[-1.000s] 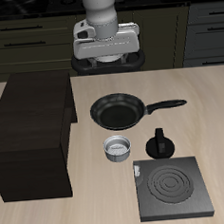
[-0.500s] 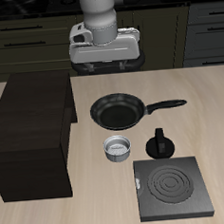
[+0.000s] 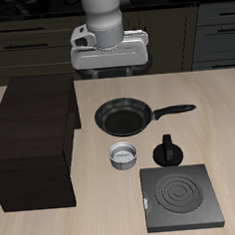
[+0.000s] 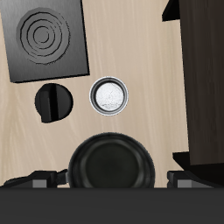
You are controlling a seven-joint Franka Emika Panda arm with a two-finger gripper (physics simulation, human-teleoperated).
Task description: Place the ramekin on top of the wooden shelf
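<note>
Grey ribbed ramekin (image 3: 124, 156), near-blk wooden shelf (image 3: 33, 141), blk pan (image 3: 123, 117).

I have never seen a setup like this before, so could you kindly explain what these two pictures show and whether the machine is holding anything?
These are simulator renders of a robot arm at a table. One picture looks at the arm from the front and above; the other is taken from a camera on its wrist, looking straight down. The gripper hangs high above the table, and whether its fingers are open I cannot tell; nothing is seen in them. On the table stand the ramekin, a small ribbed grey bowl, a black frying pan behind it, a small black disc with an upright handle beside it, and a square stove plate. The big dark box is the wooden shelf; its flat top is where the ramekin should go.
</note>
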